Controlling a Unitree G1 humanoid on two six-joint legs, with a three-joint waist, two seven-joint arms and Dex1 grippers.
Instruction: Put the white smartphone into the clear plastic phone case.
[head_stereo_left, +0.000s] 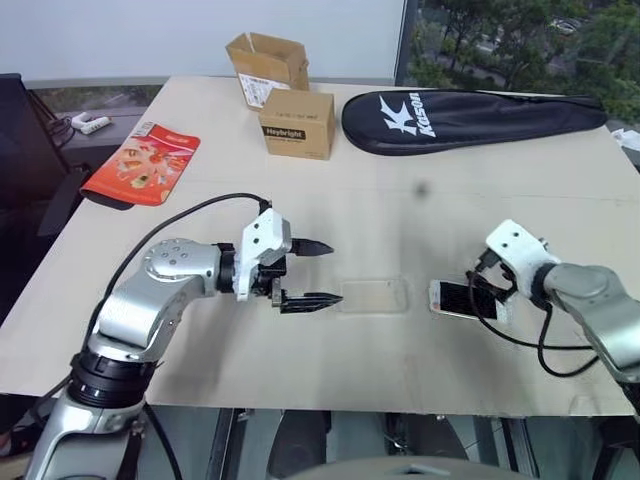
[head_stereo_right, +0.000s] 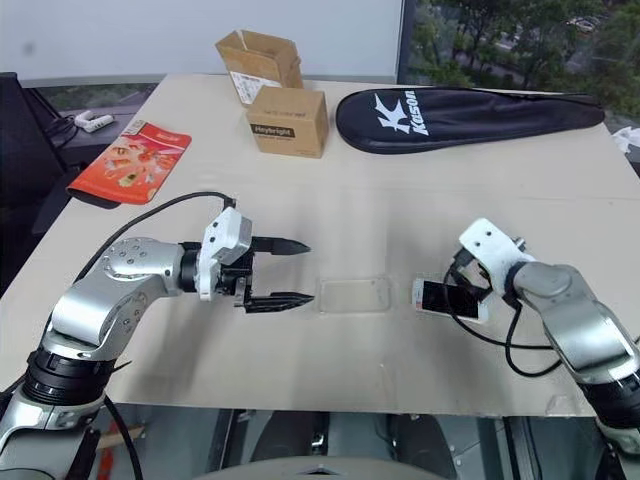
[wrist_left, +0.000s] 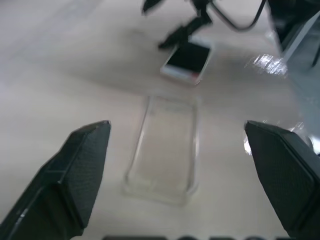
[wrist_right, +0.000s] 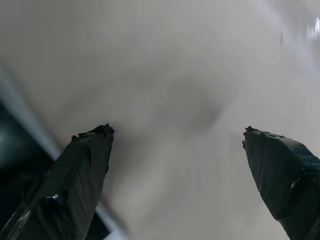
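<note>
Both claws stand spread wide and empty. The left claw hovers above the surface, pointing at the clear plastic phone case, which lies flat just beside it at its 3 o'clock. The right claw hangs at the white smartphone, which lies screen-up just right of the case; contact cannot be told. The pickup seems not yet made; next, the right claw must pinch the phone's edges and lift.

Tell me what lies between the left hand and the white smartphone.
The clear plastic phone case lies flat on the table, empty, between the open left hand and the white smartphone. The head views and the left wrist view show this.
</note>
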